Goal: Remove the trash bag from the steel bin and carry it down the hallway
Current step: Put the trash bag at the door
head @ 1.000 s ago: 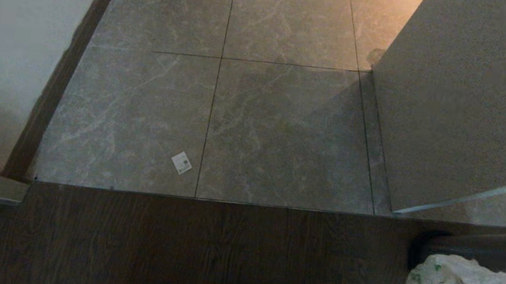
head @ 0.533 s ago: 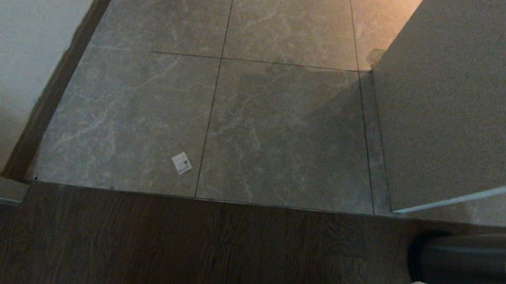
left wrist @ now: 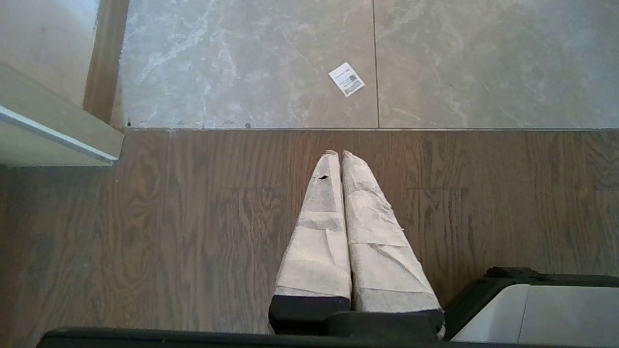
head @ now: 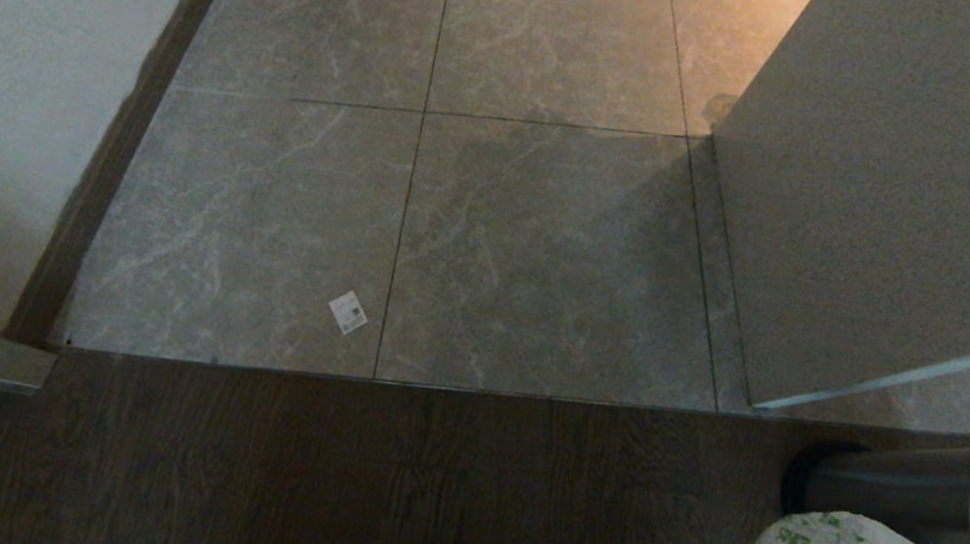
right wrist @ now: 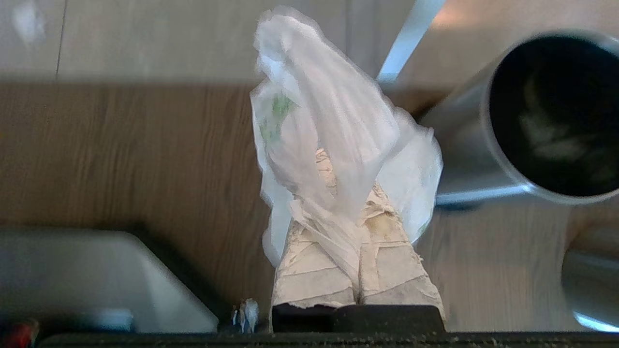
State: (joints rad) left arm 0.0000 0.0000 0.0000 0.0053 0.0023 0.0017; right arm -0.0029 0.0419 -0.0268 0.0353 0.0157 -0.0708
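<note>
Only the right wrist view shows the right pincer (right wrist: pixel 355 227) clenched on the trash bag (right wrist: pixel 333 121), out beside the steel bin (right wrist: pixel 551 116), whose dark inside holds unclear pale shapes. The left pincer (left wrist: pixel 340 155) is pressed closed, empty, above wooden floor (left wrist: pixel 169 217).

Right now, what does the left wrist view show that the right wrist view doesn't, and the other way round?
Only the left wrist view shows the empty left pincer, shut above the wooden floor. Only the right wrist view shows the right pincer shut on the trash bag, with the steel bin beside it, its dark inside exposed. Both show wooden floor meeting grey tiles.
</note>
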